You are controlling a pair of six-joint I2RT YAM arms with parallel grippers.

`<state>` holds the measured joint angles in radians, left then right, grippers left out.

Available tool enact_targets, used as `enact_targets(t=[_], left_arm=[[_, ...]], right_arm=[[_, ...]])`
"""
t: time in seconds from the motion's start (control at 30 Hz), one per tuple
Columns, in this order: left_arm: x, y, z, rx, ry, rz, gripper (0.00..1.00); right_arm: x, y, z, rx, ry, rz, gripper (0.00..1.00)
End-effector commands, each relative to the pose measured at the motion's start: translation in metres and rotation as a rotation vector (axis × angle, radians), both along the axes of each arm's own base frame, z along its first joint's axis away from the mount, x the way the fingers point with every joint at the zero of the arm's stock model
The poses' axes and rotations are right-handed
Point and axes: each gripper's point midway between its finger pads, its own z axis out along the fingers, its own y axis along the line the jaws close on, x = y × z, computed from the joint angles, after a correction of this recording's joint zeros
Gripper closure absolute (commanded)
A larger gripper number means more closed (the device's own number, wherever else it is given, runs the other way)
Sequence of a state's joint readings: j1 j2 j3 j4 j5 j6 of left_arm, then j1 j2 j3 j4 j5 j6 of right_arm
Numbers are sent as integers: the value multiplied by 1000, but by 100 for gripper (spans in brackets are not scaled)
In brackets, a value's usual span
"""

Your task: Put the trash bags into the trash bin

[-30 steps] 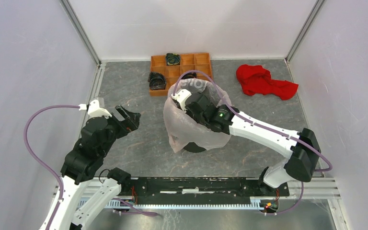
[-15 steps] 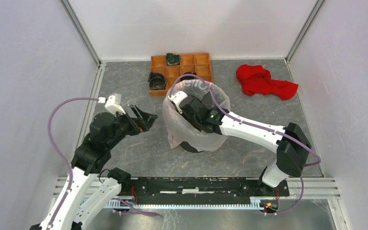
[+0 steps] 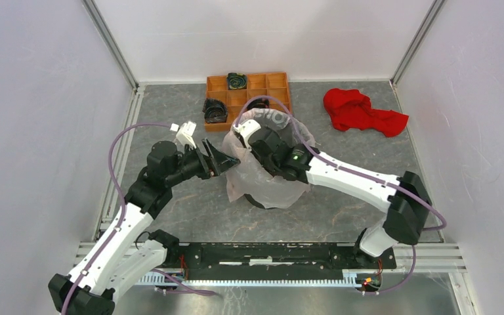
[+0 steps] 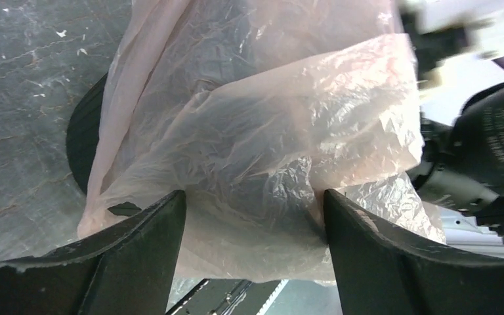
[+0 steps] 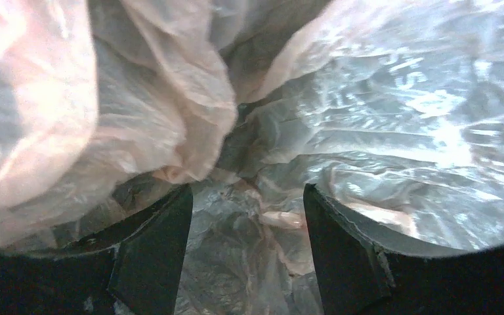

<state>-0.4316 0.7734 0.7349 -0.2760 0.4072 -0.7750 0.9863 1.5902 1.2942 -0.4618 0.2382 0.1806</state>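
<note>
From above, an orange tray (image 3: 248,92) and red cloth (image 3: 361,111) lie far on the counter (image 3: 190,203); mid-counter, the trash bag (image 3: 256,177) drapes the upright trash bin (image 3: 266,200). Left wrist: my left pincer (image 4: 252,197) gapes at the film. Right wrist: my right pincer (image 5: 246,190), apart, points into it.

We see a grey mottled tabletop (image 3: 184,203). On it the black trash bin (image 3: 260,201) stands just beside the left fingers (image 3: 225,157). Beyond them lie an orange tray (image 3: 277,82) and a red cloth (image 3: 357,110).
</note>
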Motion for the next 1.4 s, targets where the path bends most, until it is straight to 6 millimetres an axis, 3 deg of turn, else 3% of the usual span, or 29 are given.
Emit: enact_targets(t=[0.0,0.23,0.47,0.63,0.73,0.97,1.07,1.13,1.23,1.37], left_arm=[[-4,-1,-30,-9,82,7,20],[-8,2,-38,5,93,10,27],[-16,13,-18,28,22,26,28],[-25,21,15,-3,-80,51,16],[-27,23,19,-6,-89,54,7],[-27,20,8,0,-57,38,5],[-24,25,-10,32,-2,74,18],[-24,29,-13,47,5,94,22],[-23,52,-1,106,-41,201,18],[-25,106,17,207,-86,454,6]], right_arm=[[5,0,65,179,-74,-47,30],[10,-9,56,219,-44,-43,28],[13,-15,69,197,-72,-22,32],[3,-14,99,281,-95,22,36],[-2,-13,113,320,-101,38,36],[-12,-5,127,367,-90,96,36],[-14,5,117,355,-58,113,36],[-19,15,112,345,-44,136,37],[-25,29,106,342,-39,160,38],[-22,46,93,341,-27,174,40]])
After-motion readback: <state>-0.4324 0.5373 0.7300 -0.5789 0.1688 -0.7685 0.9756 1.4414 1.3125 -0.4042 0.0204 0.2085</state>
